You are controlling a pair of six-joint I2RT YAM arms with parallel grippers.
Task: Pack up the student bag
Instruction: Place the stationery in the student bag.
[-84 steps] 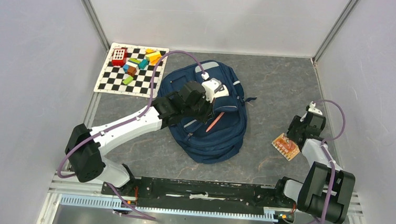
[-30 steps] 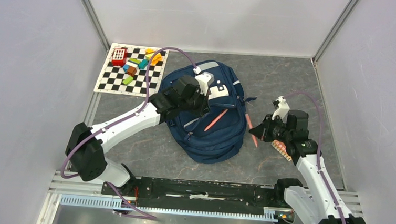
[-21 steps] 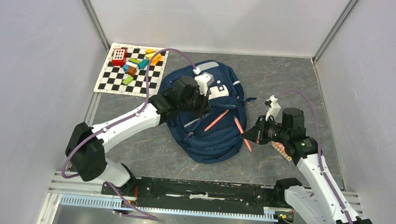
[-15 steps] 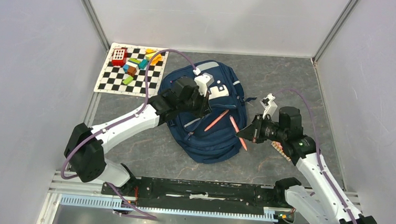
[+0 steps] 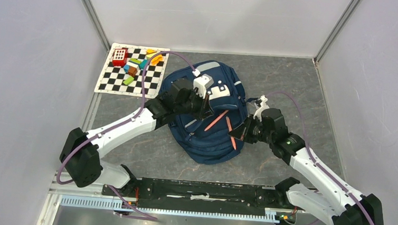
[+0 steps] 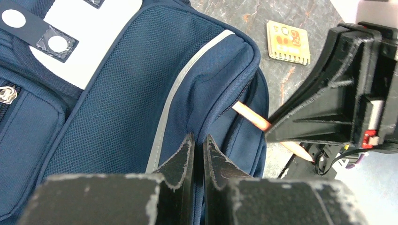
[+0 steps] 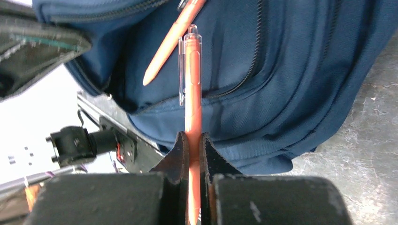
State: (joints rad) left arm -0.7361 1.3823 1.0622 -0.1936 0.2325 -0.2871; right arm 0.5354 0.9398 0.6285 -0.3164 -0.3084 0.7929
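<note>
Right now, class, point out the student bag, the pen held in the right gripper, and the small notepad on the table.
student bag (image 5: 213, 148): top external view, lower front fabric.
held pen (image 7: 193, 89): right wrist view, barrel beside the clip.
notepad (image 6: 287, 42): left wrist view, middle of its cover.

bag top: left gripper (image 6: 198, 138) and its arm lie across the student bag (image 5: 210, 145), jaws nearly together at the pocket seam
bag right: right gripper (image 7: 191, 136) clamps orange pen (image 7: 192, 84) over that seam; gap between grippers narrow
loose: second pen (image 5: 216, 120) on bag
passable: tabletop (image 5: 289, 82) far right
</note>
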